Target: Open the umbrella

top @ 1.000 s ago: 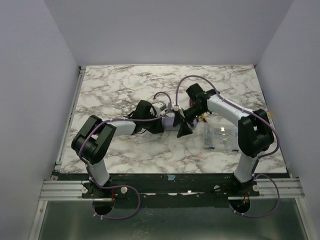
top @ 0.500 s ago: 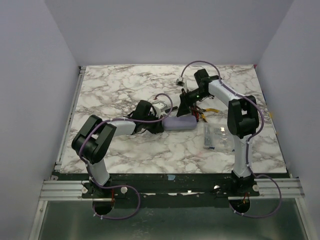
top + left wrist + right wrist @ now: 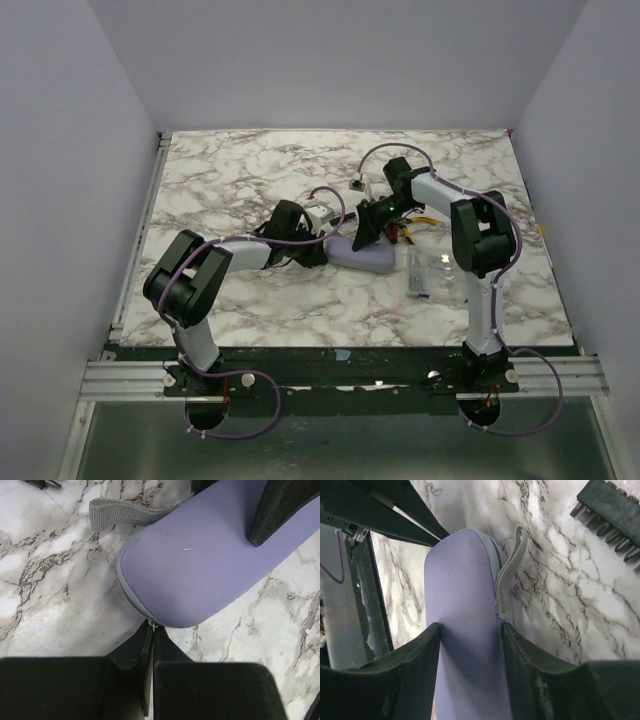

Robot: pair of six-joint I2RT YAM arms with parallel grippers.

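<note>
Centre of marble counter [image 3: 230, 180]: lavender umbrella sleeve [image 3: 368, 257] lying flat, probably light, soft and slippery over a stiff core; right tool [image 3: 470, 627] clamped across its body; left tool [image 3: 151, 630] pinched together on zipper pull [image 3: 152, 625], likely the best hold.

Robot, two matching arms.
- Left arm [image 3: 190, 280], right arm [image 3: 478, 240]: white link shells between bulky black joint housings.
- Cables [image 3: 240, 240]: lavender, thin, running loosely along each arm and looping below each base.
- Left claw [image 3: 151, 630]: two matte black fingers, flat-sided, tapering to thin wedge tips.
- Right claw [image 3: 470, 625]: two matte black fingers, broad, with curved inner faces.
- Mount: silver slotted rail [image 3: 130, 378] with black brackets.
</note>
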